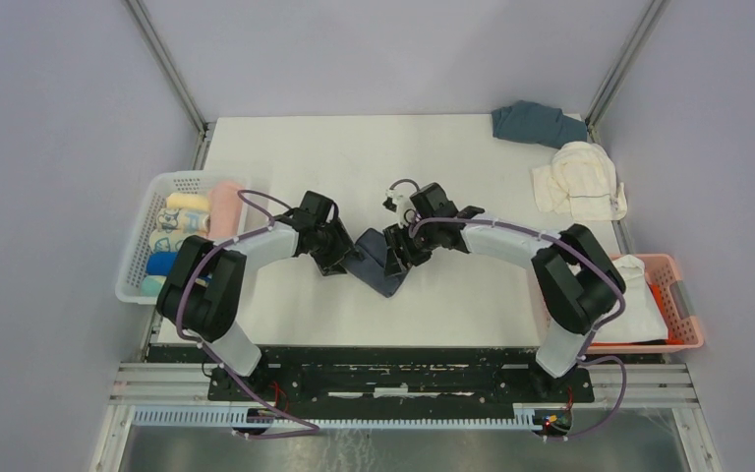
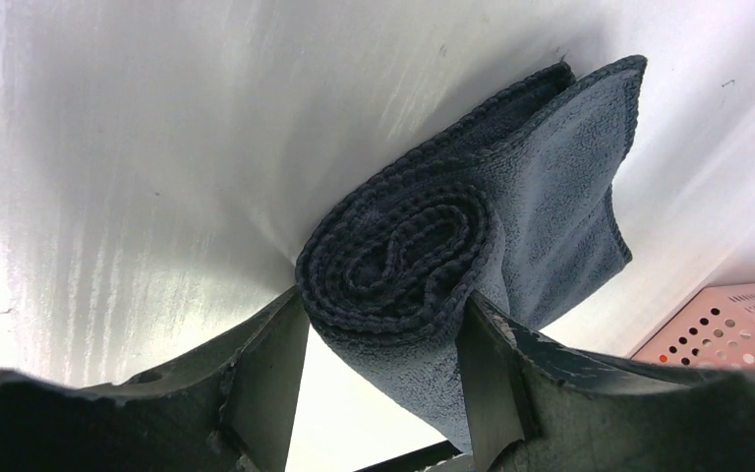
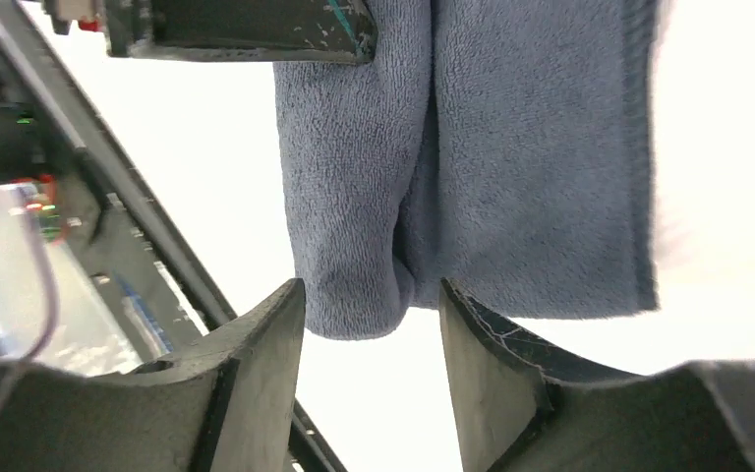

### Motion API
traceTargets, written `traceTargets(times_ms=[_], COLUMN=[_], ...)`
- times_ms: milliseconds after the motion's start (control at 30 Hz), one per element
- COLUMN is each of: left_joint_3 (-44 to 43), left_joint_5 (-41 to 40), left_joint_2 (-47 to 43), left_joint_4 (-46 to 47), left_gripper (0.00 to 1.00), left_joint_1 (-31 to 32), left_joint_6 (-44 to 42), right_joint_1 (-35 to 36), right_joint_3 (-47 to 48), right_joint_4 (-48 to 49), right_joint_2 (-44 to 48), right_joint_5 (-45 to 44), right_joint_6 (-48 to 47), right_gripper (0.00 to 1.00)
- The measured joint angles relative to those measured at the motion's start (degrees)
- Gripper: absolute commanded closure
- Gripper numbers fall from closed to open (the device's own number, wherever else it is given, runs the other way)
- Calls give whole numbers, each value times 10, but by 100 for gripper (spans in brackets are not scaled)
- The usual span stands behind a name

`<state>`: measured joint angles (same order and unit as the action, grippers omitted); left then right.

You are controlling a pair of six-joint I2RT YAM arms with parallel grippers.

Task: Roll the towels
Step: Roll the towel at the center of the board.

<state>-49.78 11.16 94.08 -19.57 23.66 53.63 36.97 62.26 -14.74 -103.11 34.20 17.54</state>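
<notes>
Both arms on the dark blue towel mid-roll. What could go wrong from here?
1. The left gripper pinches the rolled end of the towel, but the coil looks loose and oval, so it may spring open on release.
2. The right gripper is open, its fingers only straddling the other end of the roll, so the tail could skew and the roll come out uneven.
3. In the top view both grippers sit close together, so a collision seems possible.

Both arms are reaching inward from their bases, elbows bowing outward and wrists angling downward, so the left gripper (image 1: 338, 258) and the right gripper (image 1: 400, 251) are sitting near each other. The left fingers (image 2: 273, 379) are pressing against both sides of the rolled towel (image 2: 403, 256), while the right gripper's jaws are standing apart.
</notes>
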Motion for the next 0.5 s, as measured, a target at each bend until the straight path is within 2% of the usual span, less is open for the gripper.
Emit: traceTargets(times_ms=[100,200,233,367,500], left_joint_3=[-5,-8,-10,-12,-14], left_joint_5=[0,0,0,0,0], left_joint_2=[5,8,9,12,13], left_joint_4=[1,1,1,1,1], left_gripper=[37,37,37,37,36], left_joint_1=[2,3,4,5,5], left_joint_6=[0,0,0,0,0], right_joint_1=[30,89,124,190,232], right_joint_3=[2,12,18,30,47], right_joint_4=[-36,-58,-62,-69,-66], right_joint_2=[49,76,78,73,40], right_joint_5=[-99,-194,-236,-322,-399], right_joint_6=[-39,-76,-92,-121,-144], right_gripper=[38,38,38,37,37])
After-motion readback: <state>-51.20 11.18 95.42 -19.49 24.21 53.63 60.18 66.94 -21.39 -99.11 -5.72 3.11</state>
